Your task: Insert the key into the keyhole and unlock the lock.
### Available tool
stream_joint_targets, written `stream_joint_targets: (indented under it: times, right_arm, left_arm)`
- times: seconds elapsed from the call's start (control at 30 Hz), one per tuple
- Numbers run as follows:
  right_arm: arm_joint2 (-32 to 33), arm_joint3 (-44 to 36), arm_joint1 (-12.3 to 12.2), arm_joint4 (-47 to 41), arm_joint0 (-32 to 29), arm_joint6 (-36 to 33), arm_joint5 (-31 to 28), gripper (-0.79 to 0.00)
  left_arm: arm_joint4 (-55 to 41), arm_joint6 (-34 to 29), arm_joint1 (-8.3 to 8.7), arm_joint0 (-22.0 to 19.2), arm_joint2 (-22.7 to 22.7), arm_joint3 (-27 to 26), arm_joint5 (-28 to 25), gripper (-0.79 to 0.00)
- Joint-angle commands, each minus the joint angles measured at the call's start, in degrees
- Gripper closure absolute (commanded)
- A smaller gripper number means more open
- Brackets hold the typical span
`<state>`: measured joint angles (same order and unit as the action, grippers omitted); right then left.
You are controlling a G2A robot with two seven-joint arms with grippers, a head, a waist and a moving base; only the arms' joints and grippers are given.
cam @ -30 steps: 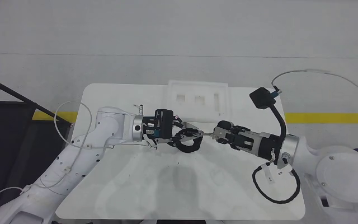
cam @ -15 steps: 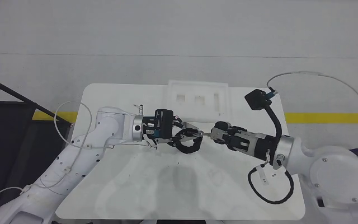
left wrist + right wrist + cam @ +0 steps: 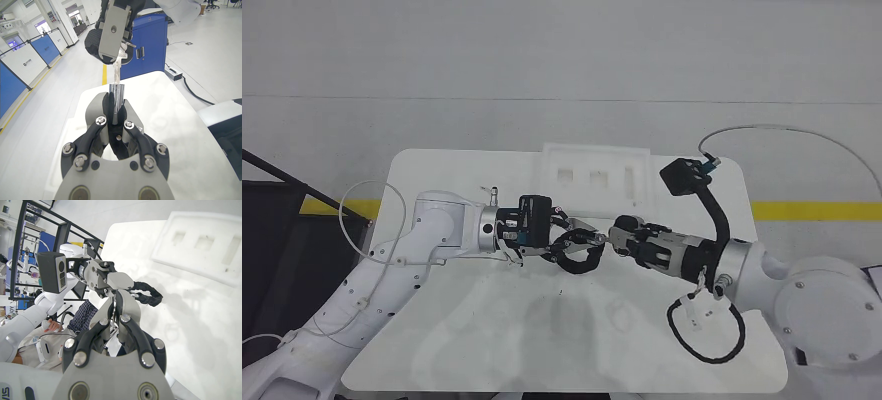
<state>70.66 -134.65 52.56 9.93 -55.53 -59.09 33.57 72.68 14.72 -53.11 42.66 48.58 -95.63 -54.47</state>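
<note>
**A:** Where is the lock?

**B:** The lock [image 3: 117,94] is near the middle of the table [image 3: 462,340]. The left claw [image 3: 114,106] comes in from 9 o'clock and is clenched on it. Its shiny cylinder stands out between the fingers. The black cable [image 3: 582,260] makes a loop at about 7 o'clock from the claw tips.

**A:** And the key?

**B:** The key [image 3: 118,66] is in the right claw [image 3: 113,57], which comes in from 3 o'clock. This claw is closed tightly on the head of the key. The blade points straight at the end of the cylinder, in one line with it.

**A:** Is the key inside the keyhole?

**B:** The tip touches the end face of the cylinder, and most of the blade is outside. How deep the tip sits, I cannot tell.

**A:** What else is on the table?

**B:** A white foam tray [image 3: 597,160] with three hollows lies at the 12 o'clock edge, well apart from both claws.
</note>
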Motion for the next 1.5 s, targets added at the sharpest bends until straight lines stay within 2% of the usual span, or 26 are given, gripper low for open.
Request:
stream_joint_targets:
  times: [0.0,0.33,0.63,0.67,0.7,0.77,0.83,0.93,1.0,1.03,1.17,1.33,1.47]
  right_arm:
    - [-0.8,0.0,0.0,1.5,0.7,0.0,0.3,0.0]
    - [-4.8,0.0,0.2,4.3,2.9,-0.4,0.9,0.0]
    - [-5.8,0.0,0.2,5.9,3.0,0.5,0.7,0.0]
    - [-5.7,0.0,0.2,6.0,3.1,0.5,0.6,-0.071]
    - [-5.6,0.0,0.2,6.0,3.1,0.4,0.6,-0.191]
    - [-5.3,0.0,0.2,6.0,3.1,0.3,0.6,-0.237]
    - [-5.1,0.0,0.1,6.0,3.0,0.1,0.6,-0.326]
    - [-4.5,0.0,0.1,5.6,2.6,0.4,0.6,-0.409]
    - [-4.0,0.0,0.1,5.2,2.2,0.9,0.3,-0.714]
    - [-3.5,0.0,0.1,5.0,2.1,1.2,0.1,-0.785]
    - [-0.1,0.0,-0.1,1.8,1.1,2.0,-3.6,-0.785]
    - [5.8,0.0,-0.9,-1.3,-2.5,-1.2,-14.2,-0.785]
    - [10.4,0.0,-1.7,-2.3,-6.3,-4.3,-23.7,-0.785]
  left_arm:
    - [0.0,0.0,0.0,0.0,0.0,0.0,0.0,0.0]
    - [0.0,0.0,0.0,0.0,0.0,0.0,0.0,0.0]
    - [0.0,0.0,0.0,0.0,0.0,0.0,0.0,0.0]
    - [0.0,0.0,0.0,0.0,0.0,0.0,0.0,0.0]
    - [0.0,0.0,0.0,0.0,0.0,0.0,0.0,0.0]
    - [0.0,0.0,0.0,0.0,0.0,0.0,0.0,0.0]
    - [0.0,0.0,0.0,0.0,0.0,0.0,0.0,0.0]
    - [-0.1,-0.2,-0.02,0.3,0.0,-0.2,0.6,0.0]
    - [-0.2,-1.0,-0.05,1.0,0.2,-1.0,1.2,0.0]
    - [-0.4,-1.3,-0.05,1.2,0.4,-1.1,1.1,0.0]
    - [-1.9,-3.0,-0.03,1.6,1.2,-1.2,-0.3,0.0]
    - [-5.8,-7.8,0.15,1.1,2.2,-1.8,-3.5,0.0]
    - [-11.6,-13.6,0.68,0.1,1.7,-3.2,-3.5,0.0]
